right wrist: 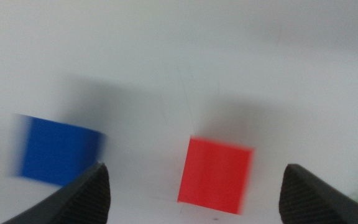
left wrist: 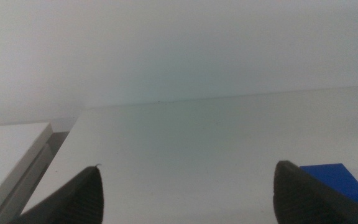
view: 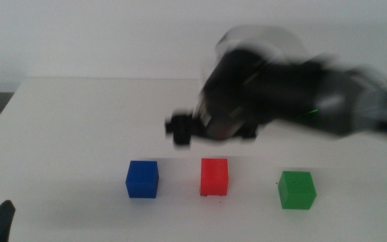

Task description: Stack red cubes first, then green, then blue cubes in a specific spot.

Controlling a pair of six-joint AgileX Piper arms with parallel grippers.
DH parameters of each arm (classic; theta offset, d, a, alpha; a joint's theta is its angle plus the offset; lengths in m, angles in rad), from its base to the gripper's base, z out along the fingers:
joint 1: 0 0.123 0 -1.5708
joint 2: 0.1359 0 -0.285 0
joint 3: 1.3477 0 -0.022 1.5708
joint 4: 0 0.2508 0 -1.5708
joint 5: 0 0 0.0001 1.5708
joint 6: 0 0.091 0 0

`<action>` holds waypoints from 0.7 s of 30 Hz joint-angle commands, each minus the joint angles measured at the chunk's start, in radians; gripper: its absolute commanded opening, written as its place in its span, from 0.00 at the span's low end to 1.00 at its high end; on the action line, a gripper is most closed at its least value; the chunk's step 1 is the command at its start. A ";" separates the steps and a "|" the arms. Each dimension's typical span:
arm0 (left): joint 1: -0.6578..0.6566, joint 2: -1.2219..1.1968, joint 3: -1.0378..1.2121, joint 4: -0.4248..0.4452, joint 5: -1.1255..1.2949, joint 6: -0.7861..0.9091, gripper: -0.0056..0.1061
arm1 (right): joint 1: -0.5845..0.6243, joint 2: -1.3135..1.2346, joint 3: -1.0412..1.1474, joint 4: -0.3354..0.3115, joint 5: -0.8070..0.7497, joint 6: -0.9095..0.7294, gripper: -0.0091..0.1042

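While the right arm hung blurred above the middle of the desk (view: 79,121), its right tool (right wrist: 194,186) was spread wide, both jaws well apart and holding nothing. In the middle view the three cubes sat in a row along the near side, each well apart from the next: the blue cube (view: 142,179) at 9 o'clock from the red cube (view: 214,177), and the green cube (view: 296,189) at 3 o'clock from it. The right wrist view showed the red cube between the two jaws but a little toward one of them, with faint dark scribble marks (right wrist: 182,81) on the white surface beyond it; whether those marked the stacking spot could not be told. The left tool (left wrist: 188,186) waited at the near left corner, jaws apart and empty, with the blue cube just beside one jaw in its own view.

The step in hand appeared to be the approach to the red cube. To do it well, the right tool would need to settle first, since the blur suggested fast motion, then centre the cube between the jaws, square them to two opposite flat faces, descend straight, and close on its mid-height so it would not tilt. Drifting toward 9 o'clock risked nudging the blue cube.
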 commanded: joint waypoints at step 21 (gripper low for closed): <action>0.001 -0.003 0.000 -0.001 -0.014 -0.002 0.89 | -0.343 -0.354 0.406 0.187 0.019 -0.270 0.88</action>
